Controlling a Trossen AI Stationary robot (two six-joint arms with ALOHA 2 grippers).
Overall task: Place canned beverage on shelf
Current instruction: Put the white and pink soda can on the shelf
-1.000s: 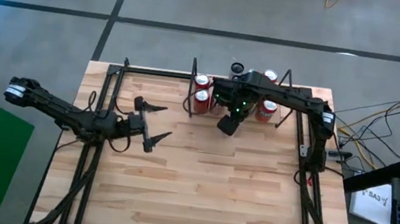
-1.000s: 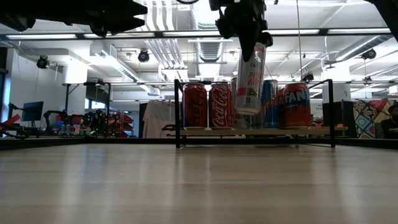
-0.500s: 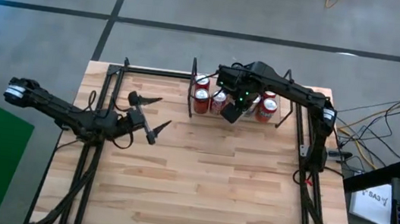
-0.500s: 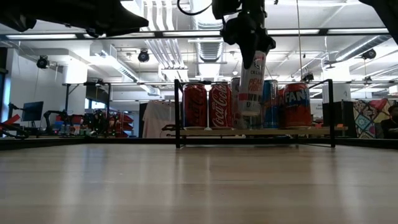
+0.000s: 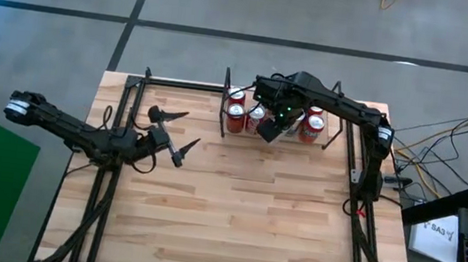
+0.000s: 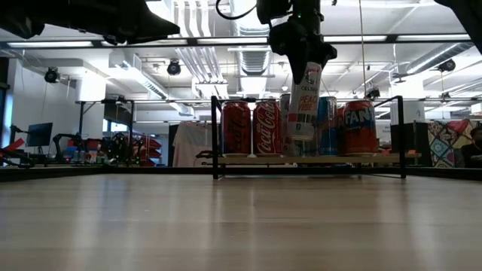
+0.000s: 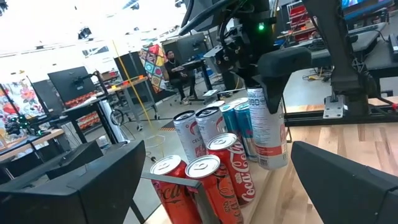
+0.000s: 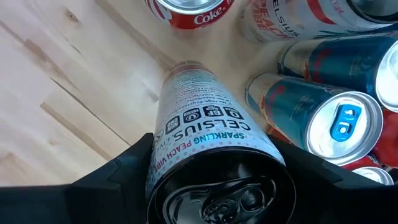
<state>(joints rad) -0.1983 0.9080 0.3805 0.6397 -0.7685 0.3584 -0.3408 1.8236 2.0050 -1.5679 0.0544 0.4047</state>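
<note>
A tall white canned beverage (image 6: 303, 102) hangs from my right gripper (image 6: 305, 59), which is shut on it, just above the shelf (image 6: 376, 159). The shelf is a small wood board in black posts at the table's far edge. In the high view this gripper (image 5: 271, 128) is over the shelf's near middle. Three red cola cans (image 6: 252, 128), blue cans (image 6: 327, 124) and an orange can (image 6: 360, 128) stand on the shelf. My left gripper (image 5: 189, 130) is open over the table's left part, pointing level toward the shelf. My right gripper pinches the canned beverage between its two fingers (image 8: 127, 168), on the can's wall just below the top rim (image 8: 186, 155). The fingers come from above, pointing down. The can hangs nearly upright below them, its bottom (image 7: 273, 163) clear of the shelf board.
The cans crowd the shelf on both sides of the hanging can; another white can (image 8: 292, 18) lies close behind it. Black frame rails (image 5: 129, 109) run along the table's left, right and far edges. Bare planks (image 5: 242, 212) fill the near half.
My right gripper has carried the can toward the table's far edge, a little further in over the shelf, then stopped. The can, tilted before, now hangs nearly upright. My left gripper has turned slightly at the wrist while staying in place.
</note>
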